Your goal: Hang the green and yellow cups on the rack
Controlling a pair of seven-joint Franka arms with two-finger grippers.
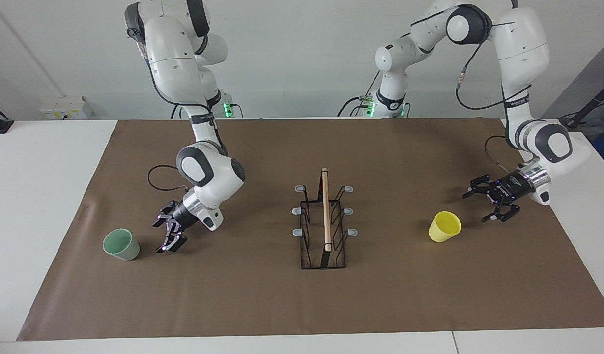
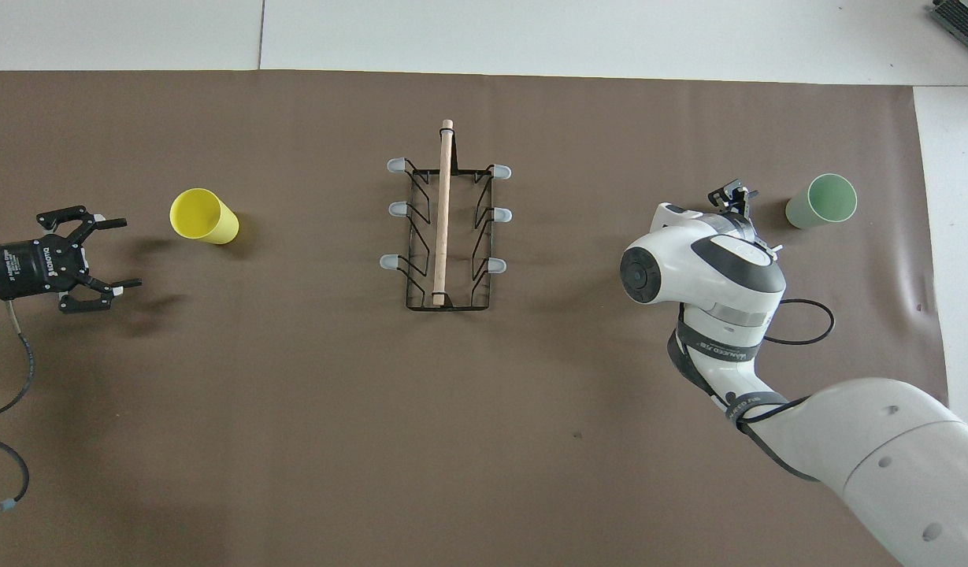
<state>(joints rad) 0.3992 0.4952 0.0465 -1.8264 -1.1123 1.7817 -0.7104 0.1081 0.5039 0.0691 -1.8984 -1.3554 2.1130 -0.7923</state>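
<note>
1. Green cup: stands upright, mouth up, on the brown mat toward the right arm's end of the table. It rests apart from everything else.
2. Right gripper: hangs low over the mat just beside the green cup, on the cup's rack side. Fingers are spread and hold nothing. The cup lies sideways from the fingertips, away from the rack; the right arm is the nearer arm by far.
3. Rack: stands mid-mat, its wooden rod running straight away from the robots. Three grey-tipped prongs point out on each side. All six are bare.
4. Yellow cup: stands on the mat toward the left arm's end, upright, mouth up.
5. Left gripper: hovers low beside the yellow cup, on the side away from the rack. Fingers are spread and empty, pointing toward the rack. The cup sits just ahead of the fingertips.
6. Surface: flat brown mat over a white table.
7. Room: plain white wall; green lights glow at both arm bases.
</note>
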